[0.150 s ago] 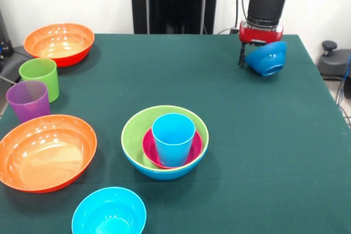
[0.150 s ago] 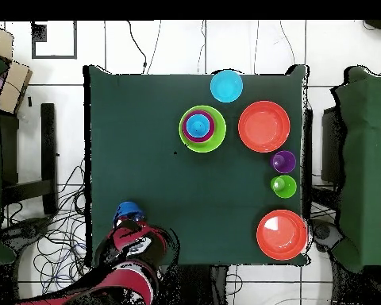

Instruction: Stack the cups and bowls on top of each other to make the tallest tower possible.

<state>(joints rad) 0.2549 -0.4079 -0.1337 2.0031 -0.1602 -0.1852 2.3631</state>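
Note:
My gripper (image 1: 253, 52) hangs at the far right of the table, shut on the rim of the small dark blue bowl (image 1: 267, 58), which tilts on its side. From overhead, that bowl (image 2: 128, 210) shows at the table's lower left, just ahead of the arm. The tower (image 1: 164, 142) stands mid-table: a large blue bowl holds a lime green bowl, then a magenta small bowl, with the light blue cup (image 1: 173, 138) upright on top. The lime green cup (image 1: 40, 76) and purple cup (image 1: 28, 100) stand side by side at the left.
Two large orange bowls lie at the left, one far (image 1: 58, 43) and one near (image 1: 45, 151). A small cyan bowl (image 1: 109, 211) rests by the front edge. The green table cloth (image 1: 258, 146) stretches between the tower and the gripper.

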